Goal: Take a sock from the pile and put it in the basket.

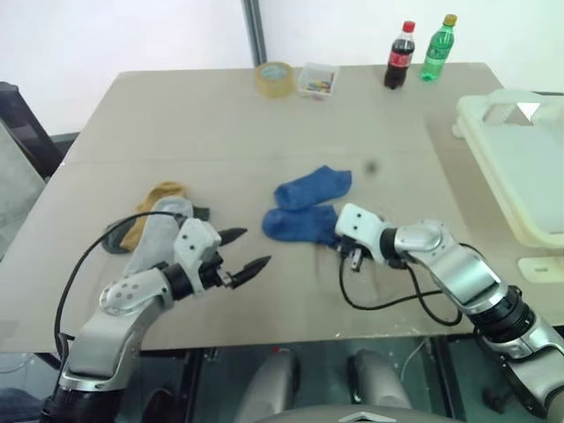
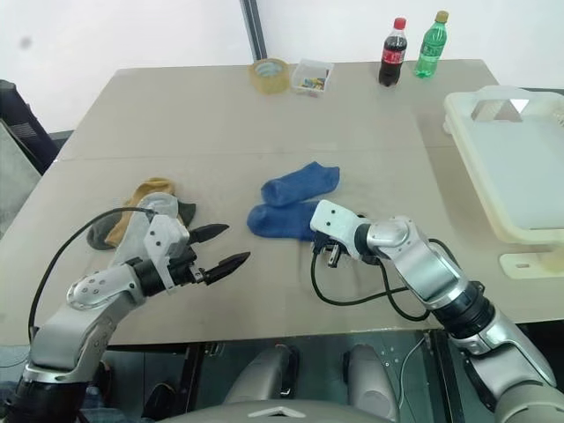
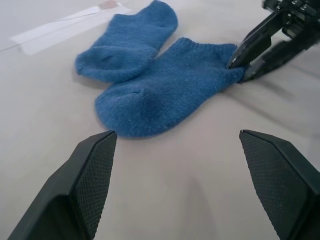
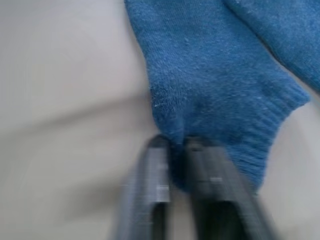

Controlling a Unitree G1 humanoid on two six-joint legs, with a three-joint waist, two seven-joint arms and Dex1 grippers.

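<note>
One blue sock point(image 1: 300, 224) is pinched in the right gripper point(image 4: 175, 150) jaws but lies on the surface point(image 1: 264, 132), the basket point(image 1: 515, 167) trip remaining; left gripper point(image 1: 240, 251) jaws gape apart.

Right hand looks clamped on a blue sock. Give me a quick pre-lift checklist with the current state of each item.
1. Right hand shut on the near blue sock, pinching its cuff edge: ok.
2. Amount of fabric in the pinch: a small fold at the edge; whether it will hold through the lift: cannot tell.
3. Second blue sock overlaps the held one, so it may drag along: not ok.
4. Left hand open and apart from both socks: ok.
5. Basket on the robot's right, opening up; what is inside: cannot tell.
6. Remaining pile lies apart from the blue socks: ok.
</note>
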